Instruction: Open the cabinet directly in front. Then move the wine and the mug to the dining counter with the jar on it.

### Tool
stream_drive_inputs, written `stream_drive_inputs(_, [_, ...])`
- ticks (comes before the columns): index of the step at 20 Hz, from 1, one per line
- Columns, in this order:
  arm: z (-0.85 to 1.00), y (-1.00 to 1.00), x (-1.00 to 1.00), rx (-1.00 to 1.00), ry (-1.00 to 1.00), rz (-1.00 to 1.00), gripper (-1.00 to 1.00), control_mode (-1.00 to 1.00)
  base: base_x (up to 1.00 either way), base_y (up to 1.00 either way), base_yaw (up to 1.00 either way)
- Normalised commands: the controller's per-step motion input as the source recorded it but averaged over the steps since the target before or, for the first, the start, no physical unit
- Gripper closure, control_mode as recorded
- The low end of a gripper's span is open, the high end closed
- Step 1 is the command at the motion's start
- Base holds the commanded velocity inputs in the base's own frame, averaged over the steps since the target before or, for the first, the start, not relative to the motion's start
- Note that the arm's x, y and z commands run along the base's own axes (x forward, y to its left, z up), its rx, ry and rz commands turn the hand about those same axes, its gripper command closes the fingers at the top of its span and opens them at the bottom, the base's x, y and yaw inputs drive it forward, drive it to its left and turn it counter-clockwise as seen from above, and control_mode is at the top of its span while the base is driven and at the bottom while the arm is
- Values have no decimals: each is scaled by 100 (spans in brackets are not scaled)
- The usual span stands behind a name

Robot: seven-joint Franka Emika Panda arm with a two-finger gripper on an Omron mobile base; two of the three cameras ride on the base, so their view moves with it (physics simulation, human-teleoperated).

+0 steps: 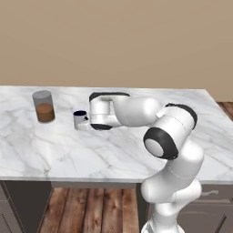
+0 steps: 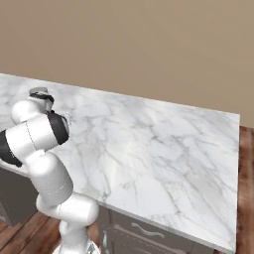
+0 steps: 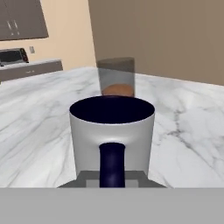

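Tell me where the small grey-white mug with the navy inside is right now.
The small grey-white mug is held in my gripper over the white marble dining counter, left of centre in the left base view, just right of the clear brown-filled jar.

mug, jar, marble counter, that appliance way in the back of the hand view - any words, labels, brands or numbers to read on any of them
None can be read.
Mug: plain grey-white wall, dark handle, no print.
Jar: clear glass over brown contents, no label.
Dining counter: only grey veins in white marble.
Far appliance: too small and blurred to show any marking.
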Motion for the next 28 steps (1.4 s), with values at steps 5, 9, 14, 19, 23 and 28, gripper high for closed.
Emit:
stream_drive_inputs(5, [11,0,0,0,0,0,-100,-100,0,0,0])
stream_drive_inputs(9, [96,0,-3,1,0,-2,-100,-100,0,0,0])
stream_drive_inputs(14, [100,-3,-3,0,8,-2,-100,-100,0,0,0])
stream_drive_inputs(19, [100,-38,-28,-2,37,-7,-100,-100,0,0,0])
stream_drive_inputs(23, [100,-40,-14,-2,40,-14,-100,-100,0,0,0])
stream_drive_inputs(28, [27,-13,4,-3,20,-15,-100,-100,0,0,0])
